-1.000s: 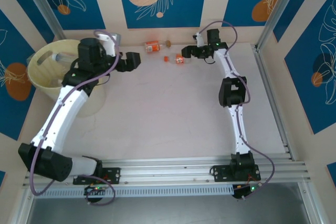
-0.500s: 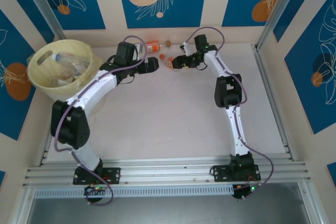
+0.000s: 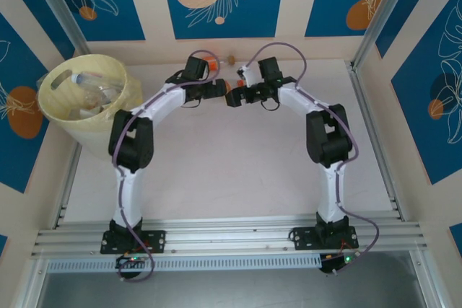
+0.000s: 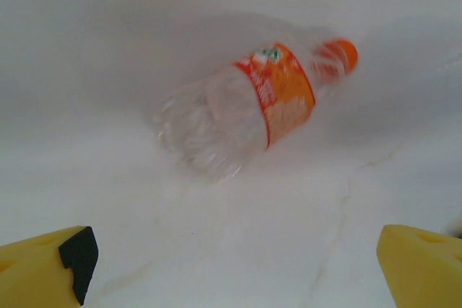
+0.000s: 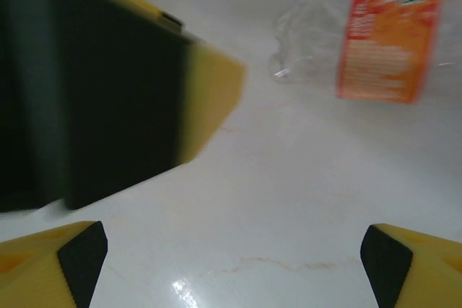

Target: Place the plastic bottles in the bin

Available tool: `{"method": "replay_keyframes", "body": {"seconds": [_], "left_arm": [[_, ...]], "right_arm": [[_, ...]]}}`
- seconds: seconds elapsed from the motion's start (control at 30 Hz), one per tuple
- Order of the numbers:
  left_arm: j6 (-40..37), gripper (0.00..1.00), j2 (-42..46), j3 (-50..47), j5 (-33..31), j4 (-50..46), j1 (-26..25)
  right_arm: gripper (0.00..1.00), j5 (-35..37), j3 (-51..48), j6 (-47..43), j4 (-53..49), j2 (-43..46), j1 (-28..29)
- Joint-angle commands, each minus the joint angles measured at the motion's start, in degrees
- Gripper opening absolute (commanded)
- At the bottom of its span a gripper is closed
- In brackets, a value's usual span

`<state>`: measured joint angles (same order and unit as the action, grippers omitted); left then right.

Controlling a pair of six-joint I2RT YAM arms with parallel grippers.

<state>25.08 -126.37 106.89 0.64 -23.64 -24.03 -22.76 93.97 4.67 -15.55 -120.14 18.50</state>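
Now my left pincer [image 4: 231, 250] is hanging wide open over a clear, crinkly bottle [image 4: 253, 110] with an orange label and round cap, lying on its side on the smooth white table [image 4: 404, 178]. My right pincer [image 5: 231, 247] is gaping too, gripping nothing. The round yellow bin [image 3: 72, 129] is sitting well apart, leftward.

Both arms arched inward, grippers almost meeting far from their bases.
The left gripper [image 3: 215, 90] and right gripper [image 3: 233, 97] face each other tip to tip, each with jaws spread wide and nothing between them. The blurred dark shape in the right wrist view is probably the left gripper's finger.
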Motion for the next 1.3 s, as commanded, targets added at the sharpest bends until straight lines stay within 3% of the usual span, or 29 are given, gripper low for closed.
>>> {"method": "replay_keyframes", "body": {"seconds": [0.0, 0.1, 0.17, 0.27, 0.47, 0.67, 0.97, 1.27], "left_arm": [[-17.00, 1.00, -8.52, 11.98, -3.94, -7.17, -0.58], [-26.65, 1.00, -14.23, 20.55, -5.03, -8.45, -0.34], [-28.75, 1.00, -16.66, 24.23, -4.31, -7.67, 0.48], [-27.56, 1.00, -20.83, 31.78, -0.42, -9.30, 2.27], [-21.40, 1.00, -28.95, 43.68, 13.28, -10.24, 4.56], [-24.12, 1.00, -33.14, 46.66, 14.40, -9.76, 4.66], [-24.11, 1.00, -35.31, 50.42, 29.36, -14.21, 5.23], [-32.09, 0.99, -33.49, 50.29, 25.55, -28.72, 2.18]], "right_arm": [[0.94, 1.50, -7.69, 10.18, 14.77, 6.29, -2.28], [0.94, 0.71, -11.96, 13.01, 17.21, 8.91, -3.63], [0.94, 1.16, -13.51, 13.01, 17.31, 9.86, -3.86], [0.95, 2.76, -15.15, 14.14, 17.97, 10.45, -3.85], [0.96, 8.28, -11.30, 27.71, 18.28, 4.45, -4.38], [0.96, 6.92, -1.07, 36.53, 15.50, -4.91, -4.45], [0.97, 5.74, 0.86, 41.98, 18.59, -8.71, -4.04], [0.97, 0.96, 1.20, 49.25, 22.43, -10.83, -4.03]]}}
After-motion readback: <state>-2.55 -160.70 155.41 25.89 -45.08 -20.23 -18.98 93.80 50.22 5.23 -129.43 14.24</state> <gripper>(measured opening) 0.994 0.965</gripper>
